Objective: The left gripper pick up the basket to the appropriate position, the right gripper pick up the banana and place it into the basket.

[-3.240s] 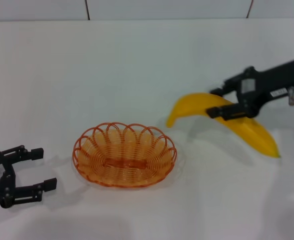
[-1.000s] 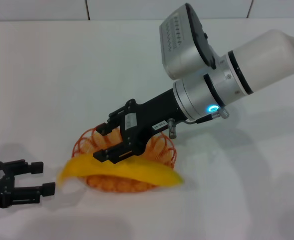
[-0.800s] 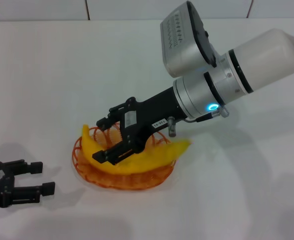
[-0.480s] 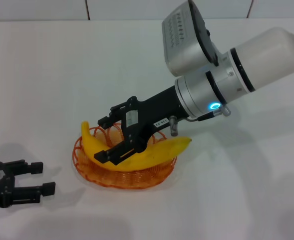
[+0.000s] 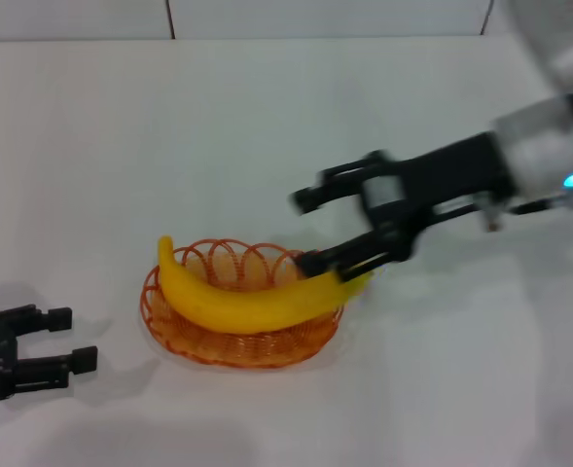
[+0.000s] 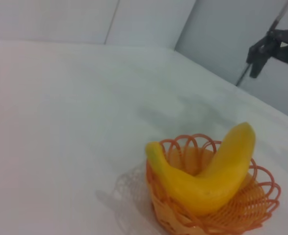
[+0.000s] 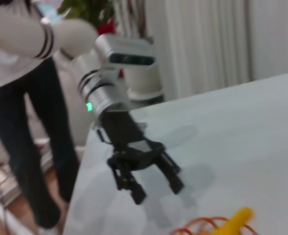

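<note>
Head view: banana [image 5: 257,302] rests in basket [image 5: 242,342]; right tool [image 5: 327,232], fingers apart, should lift clear; left tool [image 5: 48,341] apart near desk's left edge.

No text or label seems readable in any view.

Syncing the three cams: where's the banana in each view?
Head view: banana lies across the basket, lower centre, right hand open beside its right end.
Left wrist view: banana fills the basket, lower right.
Right wrist view: only its tip at the bottom edge, below the left hand.
Shared landmark: the orange basket rim.
</note>
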Robot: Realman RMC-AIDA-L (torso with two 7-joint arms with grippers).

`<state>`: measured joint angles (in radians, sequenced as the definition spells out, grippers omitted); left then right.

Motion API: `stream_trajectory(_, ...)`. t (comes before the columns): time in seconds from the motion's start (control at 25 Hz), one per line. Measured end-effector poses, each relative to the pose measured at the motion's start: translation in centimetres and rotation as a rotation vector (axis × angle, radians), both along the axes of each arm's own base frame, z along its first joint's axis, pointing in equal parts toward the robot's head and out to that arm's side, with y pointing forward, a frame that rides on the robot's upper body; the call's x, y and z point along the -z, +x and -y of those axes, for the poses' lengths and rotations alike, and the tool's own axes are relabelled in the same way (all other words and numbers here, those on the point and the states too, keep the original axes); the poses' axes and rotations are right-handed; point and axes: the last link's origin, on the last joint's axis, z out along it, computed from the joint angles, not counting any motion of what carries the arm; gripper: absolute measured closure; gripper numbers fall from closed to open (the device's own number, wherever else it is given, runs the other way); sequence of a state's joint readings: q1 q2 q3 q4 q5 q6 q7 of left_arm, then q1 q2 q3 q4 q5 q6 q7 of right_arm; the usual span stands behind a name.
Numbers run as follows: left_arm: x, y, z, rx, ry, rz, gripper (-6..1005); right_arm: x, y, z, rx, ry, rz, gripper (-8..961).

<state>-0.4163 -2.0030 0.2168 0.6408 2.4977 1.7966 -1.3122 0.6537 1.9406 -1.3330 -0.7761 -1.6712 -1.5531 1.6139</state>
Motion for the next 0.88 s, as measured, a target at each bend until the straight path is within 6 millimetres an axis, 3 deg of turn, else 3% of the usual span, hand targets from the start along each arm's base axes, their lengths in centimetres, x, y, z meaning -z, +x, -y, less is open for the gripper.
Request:
stream_trajectory(0.16,-0.1,-0.2,0.3,0.046,0.039,-0.008,154,-2.6,3.3,0.1,0.079,0.085,-0.011,116)
stream_trajectory(0.32,0.0,-0.2,0.4,0.11,0.12,-0.011,154,-3.9,6.5,0.5,0.165,0.15,0.015,117)
stream_trajectory(0.56,-0.1,-0.5,0.3,0.174,0.25,-0.031,154,-2.8,9.9,1.9,0.186,0.148,0.061,119)
stream_trajectory(0.88,0.6,-0.4,-0.4,0.194,0.266,-0.049,154,-1.8,12.3,3.6,0.107,0.13,0.138,120)
